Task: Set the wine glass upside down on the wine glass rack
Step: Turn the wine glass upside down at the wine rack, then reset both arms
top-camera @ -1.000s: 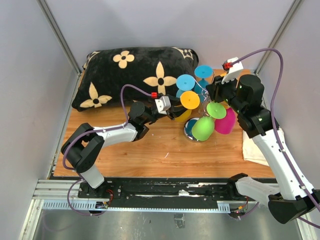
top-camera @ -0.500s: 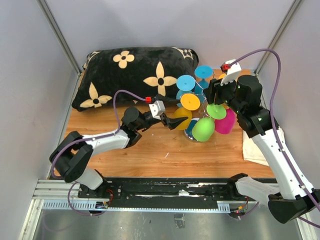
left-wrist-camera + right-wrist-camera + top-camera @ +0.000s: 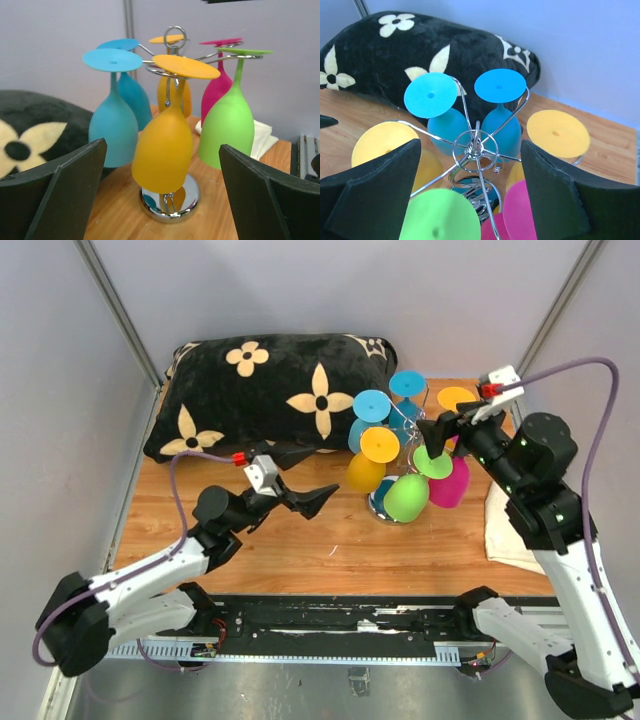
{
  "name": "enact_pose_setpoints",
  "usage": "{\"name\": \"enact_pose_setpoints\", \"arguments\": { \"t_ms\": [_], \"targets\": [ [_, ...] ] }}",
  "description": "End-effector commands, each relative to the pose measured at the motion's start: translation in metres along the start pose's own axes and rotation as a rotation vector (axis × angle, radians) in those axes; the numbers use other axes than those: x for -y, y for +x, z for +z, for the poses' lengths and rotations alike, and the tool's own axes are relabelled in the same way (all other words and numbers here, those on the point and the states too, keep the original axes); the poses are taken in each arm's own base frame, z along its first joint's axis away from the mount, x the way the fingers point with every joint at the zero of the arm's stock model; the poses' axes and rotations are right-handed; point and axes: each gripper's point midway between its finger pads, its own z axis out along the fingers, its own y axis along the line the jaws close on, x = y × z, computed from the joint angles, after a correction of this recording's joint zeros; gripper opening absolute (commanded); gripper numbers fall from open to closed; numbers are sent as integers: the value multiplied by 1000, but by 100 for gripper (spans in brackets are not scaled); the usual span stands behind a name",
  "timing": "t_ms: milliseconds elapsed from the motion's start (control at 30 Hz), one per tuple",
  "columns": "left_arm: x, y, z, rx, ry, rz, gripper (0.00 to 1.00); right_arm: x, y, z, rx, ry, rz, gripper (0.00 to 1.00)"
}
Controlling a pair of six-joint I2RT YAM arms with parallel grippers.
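The wine glass rack stands on the wood right of centre, its chrome ring on top and its mirrored base below. Several wine glasses hang upside down from its arms. The nearest is a green wine glass, with blue, orange and pink ones around it. My left gripper is open, a short way left of the orange glass and touching nothing. My right gripper is open above the rack's right side, its fingers apart from the wires.
A black pillow with cream flowers lies along the back of the table. A white cloth sits at the right edge, under my right arm. Grey walls close in the left, back and right sides.
My left gripper opened, let go of the orange glass and drew back left and toward the near edge. My right gripper opened and moved up and a little to the right.
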Motion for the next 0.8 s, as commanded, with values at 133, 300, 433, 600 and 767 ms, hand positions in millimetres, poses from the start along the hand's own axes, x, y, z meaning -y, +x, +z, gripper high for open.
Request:
{"name": "enact_pose_setpoints", "arguments": {
  "t_ms": [133, 300, 433, 600, 767],
  "targets": [
    [-32, -15, -55, -74, -314, -145, 100, 2, -21, -63, 180, 17, -125, 86],
    [-35, -26, -94, -152, -423, -195, 98, 3, -11, -112, 247, 47, -188, 90],
    [-37, -23, -130, -240, -523, -234, 97, 10, 7, -153, 274, 113, -199, 95],
    [-32, -23, -163, -265, -582, -290, 98, 15, 45, -183, 245, 164, -164, 98],
    [-30, -41, -178, -187, -596, -303, 98, 16, 94, -194, 195, 188, -61, 98]
  ]
}}
